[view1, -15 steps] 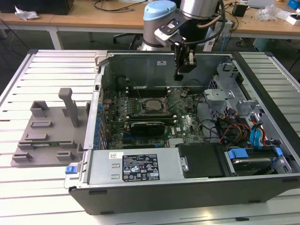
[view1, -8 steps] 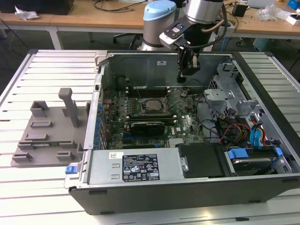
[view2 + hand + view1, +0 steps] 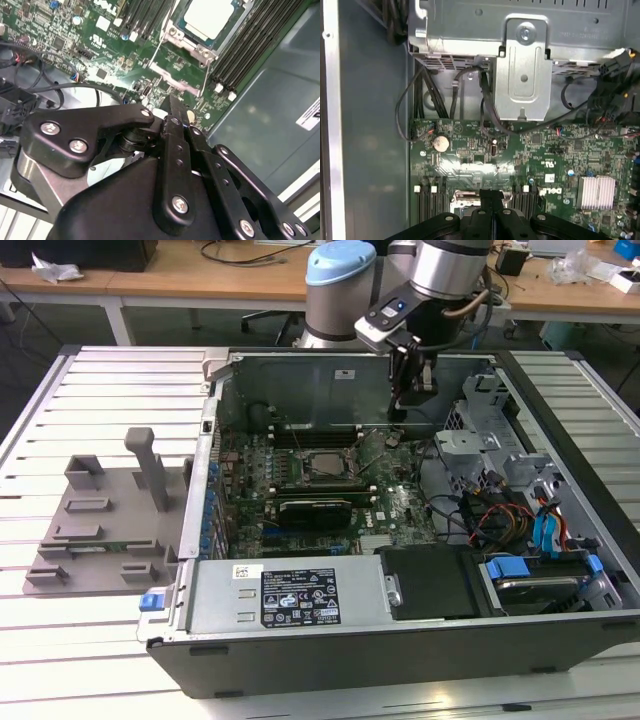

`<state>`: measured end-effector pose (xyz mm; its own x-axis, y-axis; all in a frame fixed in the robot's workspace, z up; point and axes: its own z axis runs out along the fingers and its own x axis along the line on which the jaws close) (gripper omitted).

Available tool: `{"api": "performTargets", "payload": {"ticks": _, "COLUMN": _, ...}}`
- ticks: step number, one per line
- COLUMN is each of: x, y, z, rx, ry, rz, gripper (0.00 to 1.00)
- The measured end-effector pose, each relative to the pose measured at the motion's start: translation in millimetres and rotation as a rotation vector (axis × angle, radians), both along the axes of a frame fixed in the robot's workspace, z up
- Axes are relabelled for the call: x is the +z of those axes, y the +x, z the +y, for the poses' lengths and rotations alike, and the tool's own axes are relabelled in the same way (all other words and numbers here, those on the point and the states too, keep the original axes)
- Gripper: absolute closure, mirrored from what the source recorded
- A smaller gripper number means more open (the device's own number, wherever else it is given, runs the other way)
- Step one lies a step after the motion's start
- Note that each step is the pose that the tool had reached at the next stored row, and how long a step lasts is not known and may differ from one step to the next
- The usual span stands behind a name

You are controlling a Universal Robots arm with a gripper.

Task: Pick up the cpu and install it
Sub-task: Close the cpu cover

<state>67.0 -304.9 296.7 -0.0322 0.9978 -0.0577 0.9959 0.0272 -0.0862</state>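
Arm (image 3: 450,265) over the far edge of the motherboard (image 3: 395,502) in the exterior view. The wrist (image 3: 392,318) is turned so that the pincer (image 3: 397,412) points straight down, poised above the board and clear of it. In both wrist views the black fingers (image 3: 177,145) (image 3: 485,200) lie pressed together, with nothing between them.

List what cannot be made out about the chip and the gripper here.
- Silvery-grey square cpu: in the second wrist view it is cut off by the picture's edge, so its seating in the metal socket frame cannot be judged.
- Same cpu, exterior view: too small to tell whether the frame is clamped over it.
- Green motherboard: in the second wrist view it is partly hidden behind the black gripper.
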Motion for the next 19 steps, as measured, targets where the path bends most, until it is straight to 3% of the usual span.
{"api": "performTargets", "payload": {"ticks": 7, "x": -2.0, "y": 16.7, "z": 0.4, "rx": 0.0, "ry": 0.0003, "rz": 0.0018, "gripper": 0.89}}
{"api": "performTargets", "payload": {"ticks": 11, "x": -4.5, "y": 21.3, "z": 0.5, "rx": 0.0, "ry": 0.0001, "rz": 0.0036, "gripper": 0.89}}
{"api": "performTargets", "payload": {"ticks": 19, "x": -23.3, "y": 19.8, "z": 0.7, "rx": 0.0, "ry": 0.0002, "rz": 0.005, "gripper": 0.89}}
